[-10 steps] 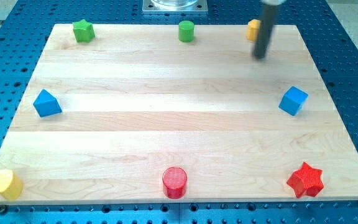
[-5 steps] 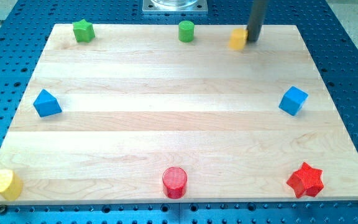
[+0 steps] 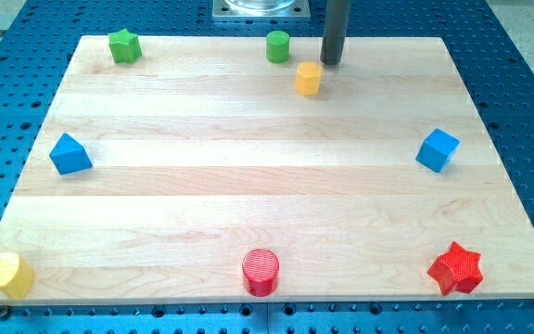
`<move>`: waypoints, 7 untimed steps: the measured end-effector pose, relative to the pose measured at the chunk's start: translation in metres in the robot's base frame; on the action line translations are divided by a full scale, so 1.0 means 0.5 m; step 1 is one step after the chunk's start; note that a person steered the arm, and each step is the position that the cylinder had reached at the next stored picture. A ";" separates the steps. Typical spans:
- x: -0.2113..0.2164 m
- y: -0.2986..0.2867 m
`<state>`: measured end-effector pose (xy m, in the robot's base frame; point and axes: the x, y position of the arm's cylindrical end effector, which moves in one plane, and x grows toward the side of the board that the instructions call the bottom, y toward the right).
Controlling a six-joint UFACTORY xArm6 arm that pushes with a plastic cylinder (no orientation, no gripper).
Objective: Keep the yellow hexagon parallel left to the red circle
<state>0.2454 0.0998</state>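
The yellow hexagon (image 3: 309, 78) lies near the view's top, just right of centre. My tip (image 3: 330, 63) is close to its upper right, a small gap apart. The red circle (image 3: 260, 272) stands at the view's bottom centre, far below the hexagon. The rod rises out of the top of the view.
A green star (image 3: 124, 44) and a green cylinder (image 3: 278, 45) sit along the top edge. A blue block (image 3: 69, 154) is at the left, a blue cube (image 3: 437, 149) at the right. A yellow block (image 3: 7, 274) is at the bottom left corner, a red star (image 3: 455, 268) at the bottom right.
My tip has swept left along the top edge. The yellow hexagon has been pushed left and down from the top right toward the centre.
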 end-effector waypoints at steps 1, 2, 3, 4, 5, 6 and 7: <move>0.091 -0.045; 0.136 -0.054; 0.146 -0.212; 0.315 -0.352; 0.369 -0.363; 0.377 -0.343; 0.487 -0.375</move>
<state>0.4889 -0.0878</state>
